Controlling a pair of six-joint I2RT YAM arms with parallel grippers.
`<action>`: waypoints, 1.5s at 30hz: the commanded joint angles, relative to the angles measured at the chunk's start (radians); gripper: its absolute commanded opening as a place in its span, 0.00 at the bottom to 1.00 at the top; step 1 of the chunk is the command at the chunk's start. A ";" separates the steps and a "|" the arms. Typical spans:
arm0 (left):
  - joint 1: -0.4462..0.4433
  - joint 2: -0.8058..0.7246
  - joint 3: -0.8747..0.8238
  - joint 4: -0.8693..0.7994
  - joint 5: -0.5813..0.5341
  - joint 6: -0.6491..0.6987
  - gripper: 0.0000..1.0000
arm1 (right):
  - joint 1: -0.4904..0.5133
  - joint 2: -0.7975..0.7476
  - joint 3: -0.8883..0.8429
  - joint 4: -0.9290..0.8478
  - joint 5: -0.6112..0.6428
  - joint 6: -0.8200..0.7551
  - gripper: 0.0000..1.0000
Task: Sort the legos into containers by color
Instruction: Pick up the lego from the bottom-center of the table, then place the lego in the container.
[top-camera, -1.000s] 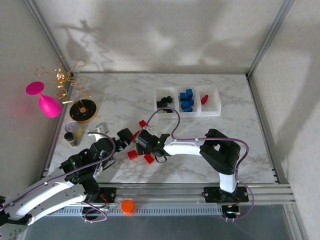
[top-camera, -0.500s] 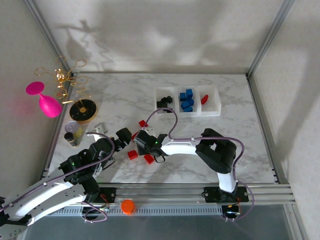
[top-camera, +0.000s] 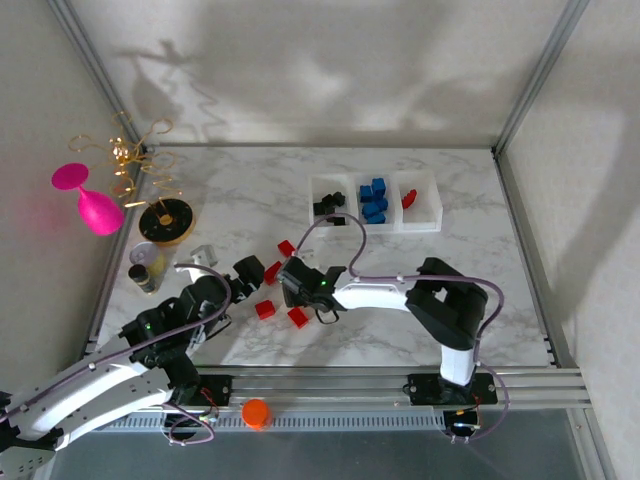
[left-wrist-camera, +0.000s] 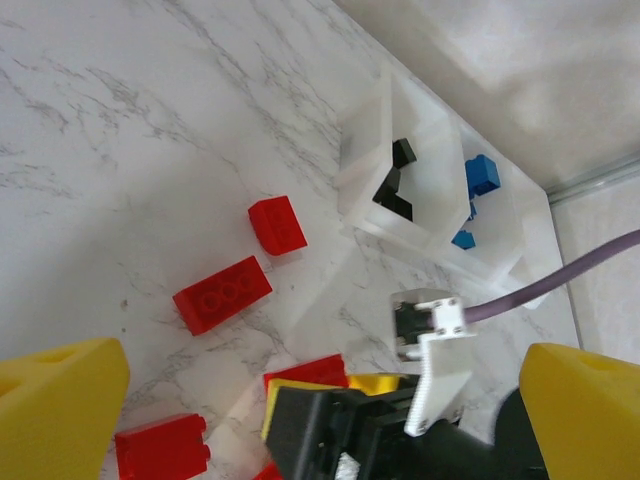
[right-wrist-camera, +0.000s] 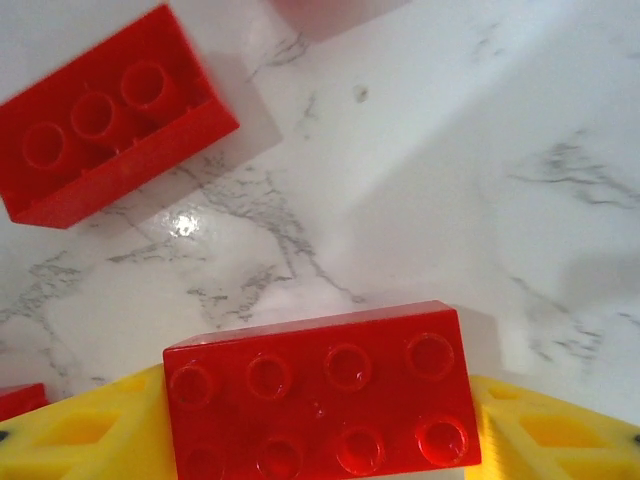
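Right gripper (right-wrist-camera: 320, 445) closed (on red brick (right-wrist-camera: 318, 385))

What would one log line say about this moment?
right end effector: gripping red brick | left end effector: open, empty

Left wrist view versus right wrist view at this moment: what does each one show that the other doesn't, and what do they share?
Left wrist view: the row of translucent white bins holding black bricks and blue bricks, a square red brick on the table, and the left arm's yellow fingers, wide apart. Right wrist view: all eight studs of an oblong red brick, with the right arm's yellow fingers against its short ends. Both: the white marble tabletop and loose red bricks lying on it.
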 joint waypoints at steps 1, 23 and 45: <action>0.001 0.030 0.028 0.055 0.060 0.028 1.00 | -0.043 -0.117 -0.041 -0.021 0.029 -0.005 0.58; -0.093 0.470 0.139 0.398 0.194 0.091 1.00 | -0.806 -0.338 -0.049 -0.022 0.068 -0.259 0.60; -0.098 0.549 0.213 0.365 0.169 0.123 1.00 | -0.907 0.266 0.533 -0.098 0.050 -0.295 0.64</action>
